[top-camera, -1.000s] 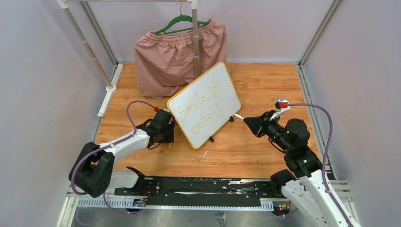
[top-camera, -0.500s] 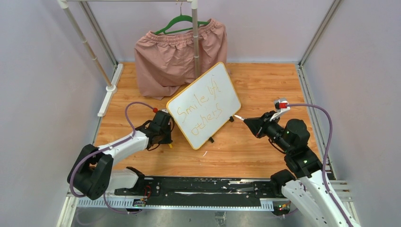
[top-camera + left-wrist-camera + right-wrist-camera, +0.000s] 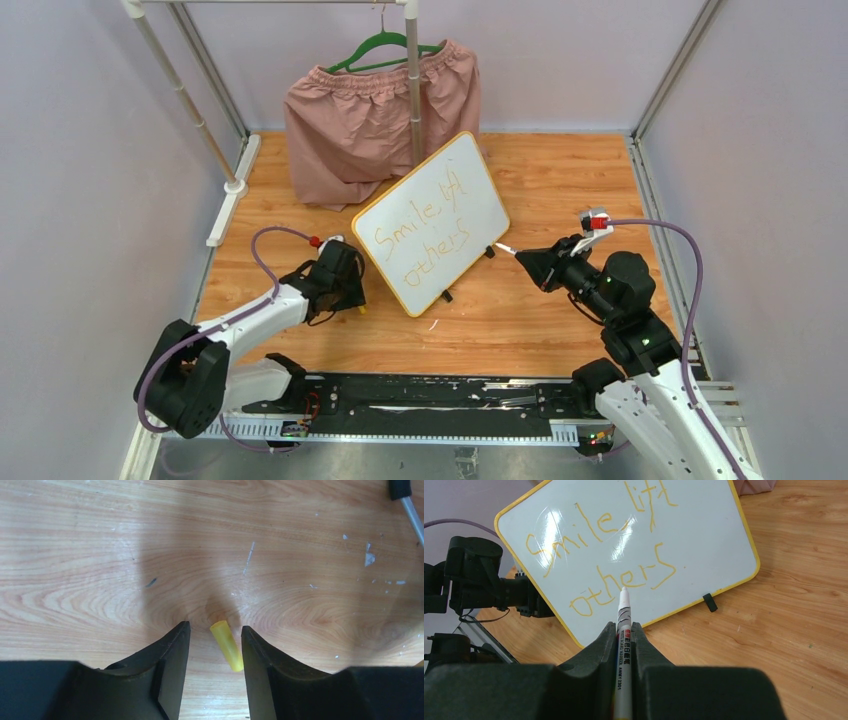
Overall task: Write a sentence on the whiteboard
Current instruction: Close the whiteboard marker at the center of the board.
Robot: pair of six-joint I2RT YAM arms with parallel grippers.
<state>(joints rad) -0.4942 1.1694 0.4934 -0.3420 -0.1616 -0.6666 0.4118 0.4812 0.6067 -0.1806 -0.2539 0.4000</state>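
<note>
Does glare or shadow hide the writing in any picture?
Right wrist view: white glare patches lie on the whiteboard across "Smile", but the sentence is readable. Left wrist view: a soft shadow darkens the wood around a yellow cylinder. Top external view: no glare.

The black two-finger gripper [image 3: 350,298] of the left arm has drawn back from the left edge of the white, yellow-framed whiteboard [image 3: 470,185], toward the near left of the wooden table [image 3: 560,170], so slightly more bare wood shows between them. The arm's elbow has swung further left, and the purple cable loop [image 3: 258,250] above the wrist sits lower.
</note>
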